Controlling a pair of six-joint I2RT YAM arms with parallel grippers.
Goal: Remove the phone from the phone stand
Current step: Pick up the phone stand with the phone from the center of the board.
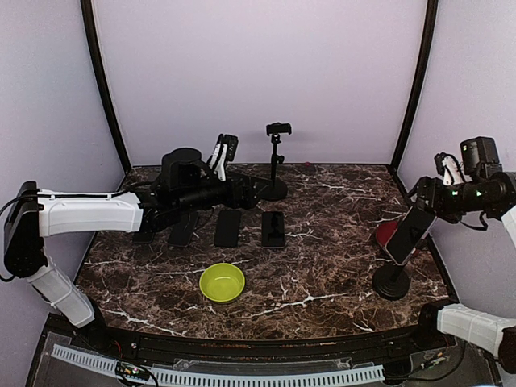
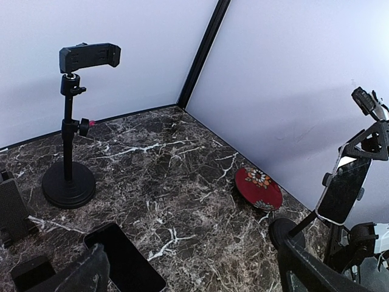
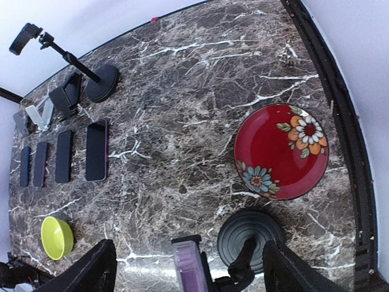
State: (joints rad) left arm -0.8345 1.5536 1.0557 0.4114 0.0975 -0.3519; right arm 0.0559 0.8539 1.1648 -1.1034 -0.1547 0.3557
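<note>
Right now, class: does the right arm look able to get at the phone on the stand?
Probably yes. The right hand hangs above the phone, fingers spread either side of its top edge, nothing between. The red plate lies beside the stand base.

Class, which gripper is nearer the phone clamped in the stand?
Right. The right gripper hovers at the top of the phone; the left gripper is far across the table.

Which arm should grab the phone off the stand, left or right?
Right. The right hand is open just above the phone on its stand, fingers either side of the top. The left hand is far across the table, by an empty stand.
</note>
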